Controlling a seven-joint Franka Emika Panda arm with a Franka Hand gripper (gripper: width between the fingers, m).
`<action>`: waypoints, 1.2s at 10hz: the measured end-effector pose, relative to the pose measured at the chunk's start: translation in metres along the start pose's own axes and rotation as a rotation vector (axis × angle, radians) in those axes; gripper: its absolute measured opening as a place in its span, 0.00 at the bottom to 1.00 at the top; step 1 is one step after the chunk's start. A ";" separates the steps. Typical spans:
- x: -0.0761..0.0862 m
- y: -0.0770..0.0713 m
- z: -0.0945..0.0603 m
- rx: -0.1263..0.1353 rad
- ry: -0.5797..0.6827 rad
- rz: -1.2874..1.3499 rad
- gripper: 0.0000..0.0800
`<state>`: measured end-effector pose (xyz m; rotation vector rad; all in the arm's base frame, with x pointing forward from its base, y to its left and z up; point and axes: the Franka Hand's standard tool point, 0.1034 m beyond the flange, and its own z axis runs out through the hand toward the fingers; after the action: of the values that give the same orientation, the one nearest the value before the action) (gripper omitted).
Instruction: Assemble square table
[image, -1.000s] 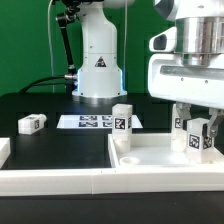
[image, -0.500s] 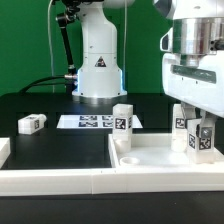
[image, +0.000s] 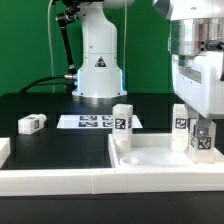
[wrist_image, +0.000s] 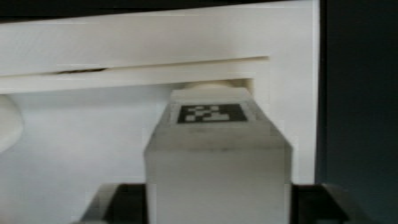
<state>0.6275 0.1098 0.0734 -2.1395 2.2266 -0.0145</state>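
Exterior view: your jaws pinch an upright white block leg (image: 203, 139) with a black-and-white tag, long axis vertical. It stands between them, on the white square plastic slab's (image: 150, 160) three-o'clock corner.

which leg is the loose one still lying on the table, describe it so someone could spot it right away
Start at the black table and find the flat marker board in front of the robot base. Toward the exterior view's left of it, by itself, lies a small white leg with a tag. Unlike the other legs, which stand upright at the square table slab, this one lies on its side on bare black surface.
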 end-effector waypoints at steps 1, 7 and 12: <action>0.000 0.000 0.000 0.000 0.000 -0.021 0.61; -0.010 -0.004 -0.002 0.036 0.005 -0.568 0.81; -0.013 -0.006 -0.003 0.036 0.064 -1.107 0.81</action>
<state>0.6341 0.1229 0.0771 -3.0182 0.7789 -0.1599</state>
